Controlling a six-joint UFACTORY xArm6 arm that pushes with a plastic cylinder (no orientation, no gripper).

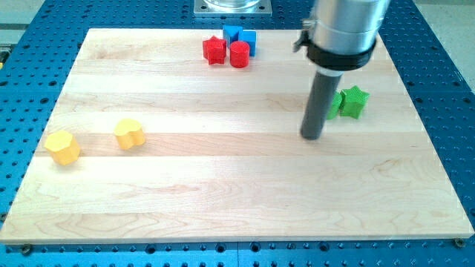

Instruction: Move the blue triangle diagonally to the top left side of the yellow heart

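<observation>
Two blue blocks (240, 37) sit close together at the view's top centre, partly hidden behind the red blocks; I cannot tell which is the triangle. The yellow heart (129, 133) lies at the view's left, mid height. My tip (312, 136) rests on the board right of centre, far to the right of the heart and well below and to the right of the blue blocks. It touches no block.
A red star (214, 50) and a red cylinder (239, 54) stand just in front of the blue blocks. A green star (354, 101) lies right of the rod, with another green block (335, 105) partly behind it. A yellow hexagon (62, 147) lies left of the heart.
</observation>
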